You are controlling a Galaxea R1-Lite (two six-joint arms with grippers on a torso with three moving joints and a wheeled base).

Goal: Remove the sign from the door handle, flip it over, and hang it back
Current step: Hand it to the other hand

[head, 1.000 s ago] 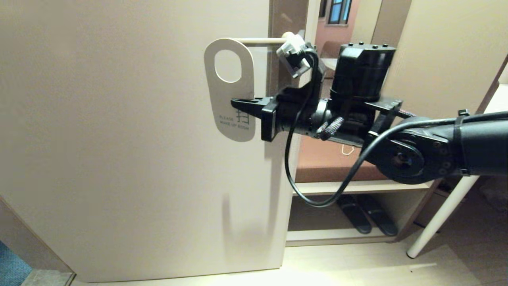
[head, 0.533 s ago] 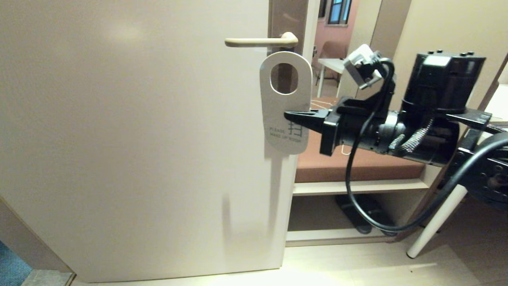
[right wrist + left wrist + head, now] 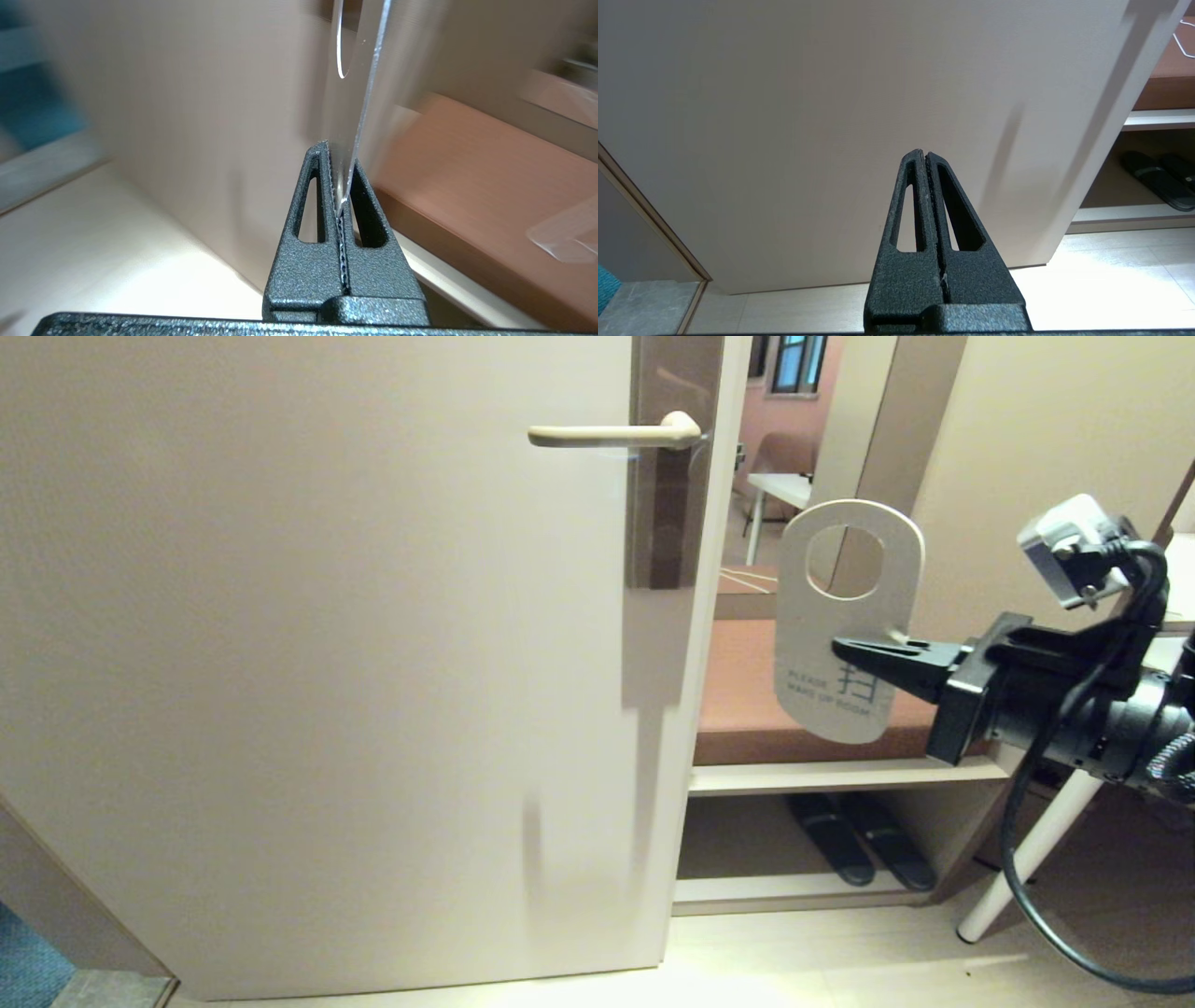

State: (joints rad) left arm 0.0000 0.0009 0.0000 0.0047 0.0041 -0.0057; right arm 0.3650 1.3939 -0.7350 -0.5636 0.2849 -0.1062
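Right gripper clamps the sign by its side edge, upright, white face out, hole on top, well right of and below the door handle. Left gripper parked, closed empty, low by the door.

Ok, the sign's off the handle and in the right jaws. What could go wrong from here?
1. The right gripper pinches the sign only by one side edge, so it could pivot or slip during the flip.
2. The white "PLEASE MAKE UP ROOM" face still shows; rehanging without a full turn leaves the task undone.
3. The door handle is slim and the sign's oval hole small, so a tilted card may miss or catch on the lever tip.
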